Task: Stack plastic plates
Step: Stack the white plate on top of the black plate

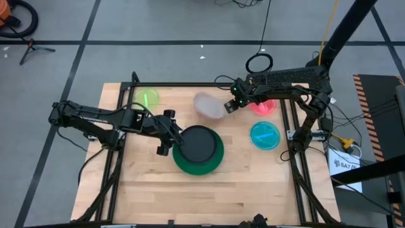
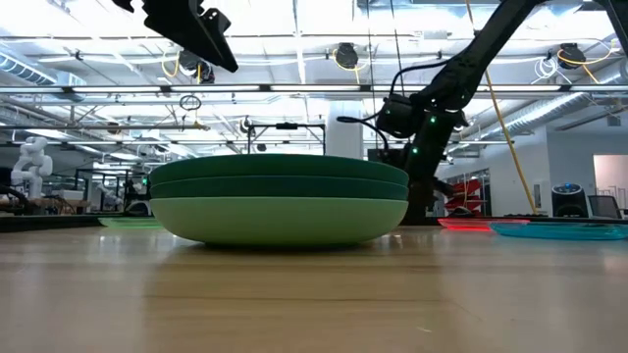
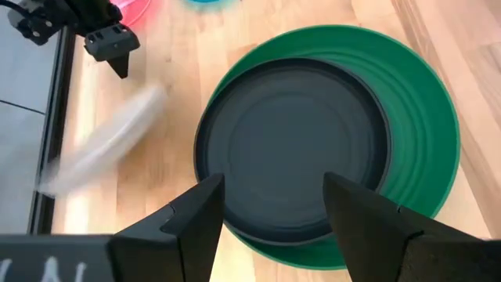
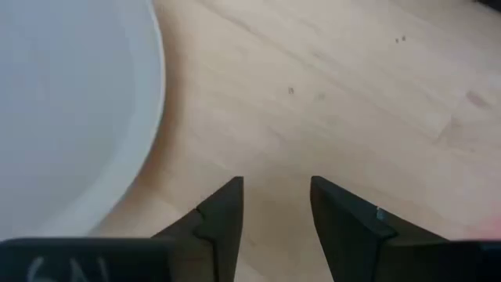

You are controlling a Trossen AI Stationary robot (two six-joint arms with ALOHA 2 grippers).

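A stack of plates stands mid-table: a mint plate [image 2: 280, 221] at the bottom, dark green plates [image 1: 215, 163] on it, and a dark medium plate [image 3: 293, 145] on top. My left gripper [image 3: 270, 184] is open and hovers above the dark plate's left rim, well clear of it in the low view [image 2: 191, 29]. The white plate [image 1: 209, 104] shows smeared by motion, left of my right gripper [image 1: 230, 104]. That gripper is open [image 4: 275, 184] with the white plate [image 4: 70, 110] beside its fingers, not between them. The lime [image 1: 149, 98], red [image 1: 262, 106] and cyan [image 1: 264, 135] small plates lie flat on the table.
The wooden table [image 1: 253, 183] has bare room along its near side and near right corner. The lime plate lies near the far left corner, the red and cyan plates along the right side. Black frame rails [image 1: 117, 158] run along both table sides.
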